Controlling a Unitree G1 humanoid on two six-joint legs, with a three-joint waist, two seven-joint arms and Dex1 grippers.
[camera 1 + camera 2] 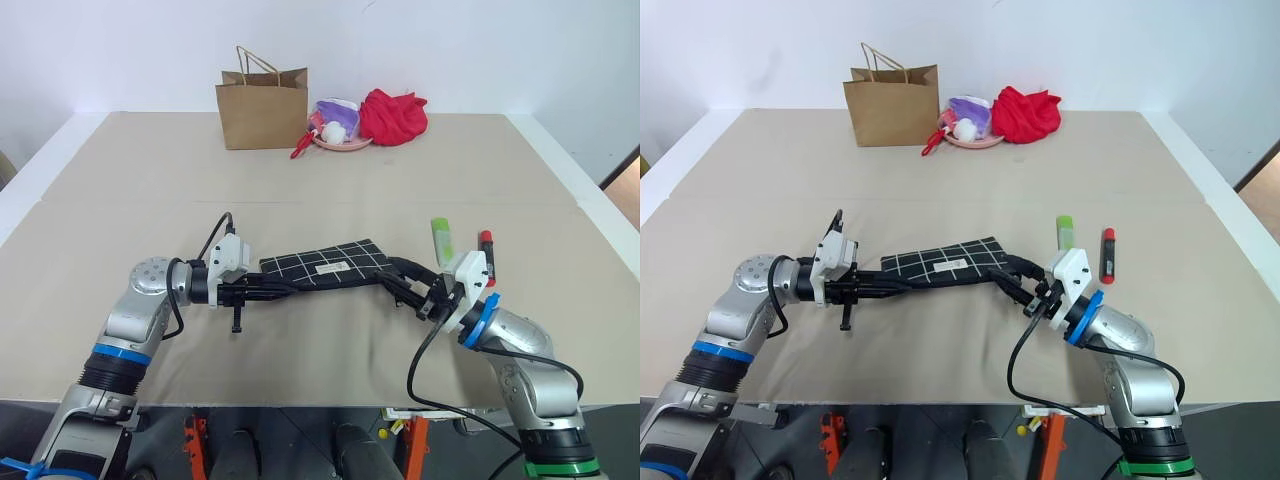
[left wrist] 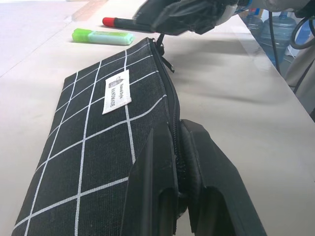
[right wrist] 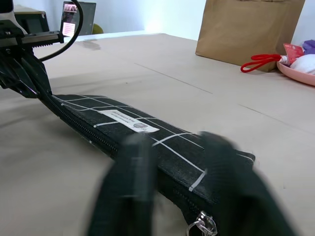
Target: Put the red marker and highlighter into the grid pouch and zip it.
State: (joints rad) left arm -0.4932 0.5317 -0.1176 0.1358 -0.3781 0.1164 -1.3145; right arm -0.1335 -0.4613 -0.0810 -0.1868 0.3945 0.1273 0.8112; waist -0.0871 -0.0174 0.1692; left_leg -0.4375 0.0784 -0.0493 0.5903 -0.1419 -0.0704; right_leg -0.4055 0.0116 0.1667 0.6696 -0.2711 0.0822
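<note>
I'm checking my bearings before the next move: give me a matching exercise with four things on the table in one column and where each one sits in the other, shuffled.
Things:
1. black fabric pouch with white grid
2. light green chunky highlighter
3. black marker with red cap
4. brown paper bag

Places:
A. at the table's far edge, beside a pink plate
B. lying on the table, furthest toward the robot's right
C. stretched between the left end effector and the right end effector
D. lying between the pouch and the marker

Pairs: 1-C, 2-D, 3-B, 4-A
</note>
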